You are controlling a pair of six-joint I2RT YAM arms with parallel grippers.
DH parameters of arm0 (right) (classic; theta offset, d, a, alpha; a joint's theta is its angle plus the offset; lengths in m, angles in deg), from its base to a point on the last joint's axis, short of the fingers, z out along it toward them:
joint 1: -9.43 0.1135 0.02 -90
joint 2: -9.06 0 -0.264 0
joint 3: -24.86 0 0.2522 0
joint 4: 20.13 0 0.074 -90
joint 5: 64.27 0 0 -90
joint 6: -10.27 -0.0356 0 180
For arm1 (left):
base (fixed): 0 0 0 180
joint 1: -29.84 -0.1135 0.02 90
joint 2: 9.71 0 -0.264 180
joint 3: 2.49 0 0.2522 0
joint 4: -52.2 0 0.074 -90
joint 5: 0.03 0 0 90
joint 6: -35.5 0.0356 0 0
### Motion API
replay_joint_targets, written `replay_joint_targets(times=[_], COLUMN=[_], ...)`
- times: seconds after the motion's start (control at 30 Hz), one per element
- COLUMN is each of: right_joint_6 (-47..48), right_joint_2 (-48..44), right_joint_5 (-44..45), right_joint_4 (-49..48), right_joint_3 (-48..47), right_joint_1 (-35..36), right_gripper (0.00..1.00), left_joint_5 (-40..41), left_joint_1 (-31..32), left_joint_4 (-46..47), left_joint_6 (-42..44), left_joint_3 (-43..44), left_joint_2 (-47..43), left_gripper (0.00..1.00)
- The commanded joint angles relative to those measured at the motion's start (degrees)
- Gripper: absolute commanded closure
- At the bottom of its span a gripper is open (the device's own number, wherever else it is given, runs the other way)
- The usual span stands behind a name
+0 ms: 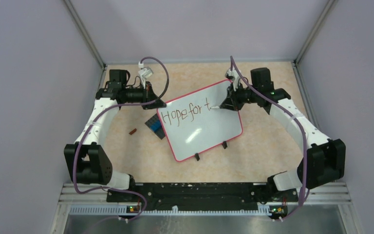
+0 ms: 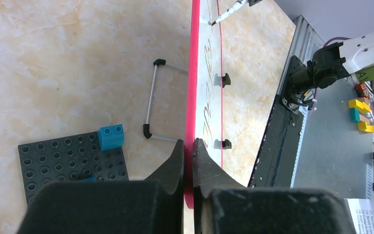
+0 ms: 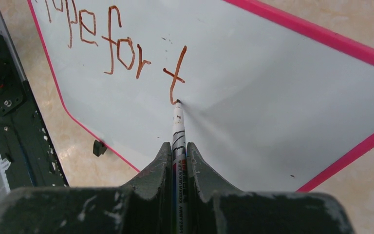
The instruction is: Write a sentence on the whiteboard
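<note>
The whiteboard (image 1: 209, 129) lies tilted on the table, white with a pink frame. The sentence (image 1: 187, 113) reads "Hope for t" in red-brown strokes (image 3: 112, 44). My left gripper (image 1: 158, 103) is shut on the board's far left corner; in the left wrist view its jaws (image 2: 189, 144) pinch the pink frame (image 2: 193, 73) edge-on. My right gripper (image 1: 226, 105) is shut on a white marker (image 3: 177, 127). The marker's tip touches the whiteboard (image 3: 272, 97) at the foot of the "t".
A dark studded baseplate (image 2: 53, 165) with a blue brick (image 2: 111, 136) lies beside the board's left edge. A small brown cap (image 1: 133, 131) lies further left. A wire stand (image 2: 151, 100) and two black feet (image 1: 196, 157) belong to the board. The metal rail (image 1: 195, 192) runs along the near edge.
</note>
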Motion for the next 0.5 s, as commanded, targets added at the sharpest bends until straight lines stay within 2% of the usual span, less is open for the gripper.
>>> replay_joint_targets(times=[0.0,0.47], right_joint_6=[1.1,1.1], right_joint_2=[-1.2,-0.6], right_joint_5=[1.5,1.4], right_joint_4=[-1.7,-1.1], right_joint_3=[-4.3,-7.9], right_joint_1=[-0.6,-0.7], right_gripper=[1.0,1.0], left_joint_5=[4.2,4.1], left_joint_1=[0.7,0.7], left_joint_4=[-0.3,-0.3], left_joint_6=[2.3,2.3], left_joint_3=[-1.0,-1.1], left_joint_2=[-0.4,-0.4], left_gripper=[1.0,1.0])
